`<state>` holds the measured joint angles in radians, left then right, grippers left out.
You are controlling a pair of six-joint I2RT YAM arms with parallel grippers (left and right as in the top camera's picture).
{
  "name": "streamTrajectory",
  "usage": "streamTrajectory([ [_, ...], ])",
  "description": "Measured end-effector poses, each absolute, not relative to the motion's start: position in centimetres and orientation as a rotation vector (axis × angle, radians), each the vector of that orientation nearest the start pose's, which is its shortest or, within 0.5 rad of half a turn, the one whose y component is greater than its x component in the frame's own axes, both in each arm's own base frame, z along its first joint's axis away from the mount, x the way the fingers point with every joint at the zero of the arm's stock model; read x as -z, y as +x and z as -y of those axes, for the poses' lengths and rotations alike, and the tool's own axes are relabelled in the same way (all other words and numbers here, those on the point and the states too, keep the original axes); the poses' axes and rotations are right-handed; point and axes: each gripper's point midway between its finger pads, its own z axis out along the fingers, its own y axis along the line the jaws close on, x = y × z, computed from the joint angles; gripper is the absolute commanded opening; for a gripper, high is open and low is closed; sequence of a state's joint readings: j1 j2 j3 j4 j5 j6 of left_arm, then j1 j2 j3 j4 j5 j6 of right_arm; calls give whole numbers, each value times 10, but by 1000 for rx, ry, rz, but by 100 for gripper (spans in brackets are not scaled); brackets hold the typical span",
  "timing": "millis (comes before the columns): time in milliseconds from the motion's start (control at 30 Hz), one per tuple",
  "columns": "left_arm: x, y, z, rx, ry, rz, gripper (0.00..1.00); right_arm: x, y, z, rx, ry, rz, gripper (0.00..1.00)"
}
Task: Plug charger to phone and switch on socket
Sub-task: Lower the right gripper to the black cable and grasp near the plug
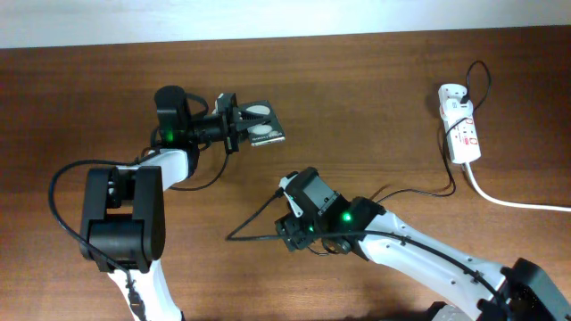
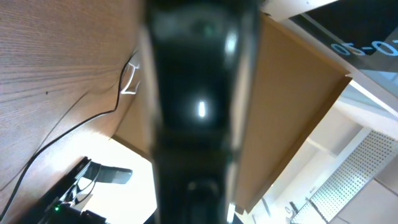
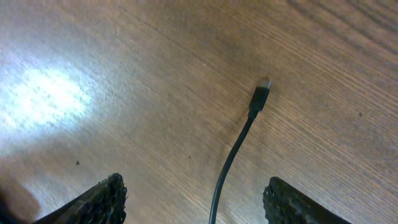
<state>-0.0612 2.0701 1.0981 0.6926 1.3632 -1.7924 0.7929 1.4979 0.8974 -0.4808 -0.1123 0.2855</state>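
My left gripper (image 1: 237, 121) is shut on the phone (image 1: 264, 126), a black slab with two white blobs, and holds it at the back left of the table. In the left wrist view the phone (image 2: 196, 93) is a dark blur filling the middle. My right gripper (image 3: 193, 186) is open, low over the table. The charger's black cable (image 3: 233, 155) runs between its fingers without touching them. The plug tip (image 3: 263, 87) lies on the wood just ahead. In the overhead view my right arm's own cable (image 1: 254, 218) bends left of my right gripper (image 1: 290, 232). The socket (image 1: 462, 134) lies at the far right, with the white adapter (image 1: 449, 93) at its far end.
The thick white cord (image 1: 513, 201) runs from the socket off the right edge. The black cable (image 1: 428, 191) trails from the adapter across the table toward my right arm. The table's far edge (image 1: 357, 36) meets a pale wall.
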Motion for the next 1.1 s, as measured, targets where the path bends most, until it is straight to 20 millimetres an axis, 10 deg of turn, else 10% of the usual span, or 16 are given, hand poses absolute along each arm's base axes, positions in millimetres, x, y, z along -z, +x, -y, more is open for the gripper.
streamTrajectory([
  [300, -147, 425, 195, 2311, -728, -2364, 0, -21, 247, -259, -347, -599, -2759, 60],
  [800, -147, 426, 193, 2310, -731, -2360, 0, -6, 252, -263, -345, -567, -2779, 32],
  [900, -148, 425, 192, 2314, -726, -2362, 0, -2, 252, -263, -340, -562, -2788, 4],
  [1100, -148, 424, 190, 2315, -692, -2361, 0, -13, 250, -253, -373, -472, -2896, 4],
])
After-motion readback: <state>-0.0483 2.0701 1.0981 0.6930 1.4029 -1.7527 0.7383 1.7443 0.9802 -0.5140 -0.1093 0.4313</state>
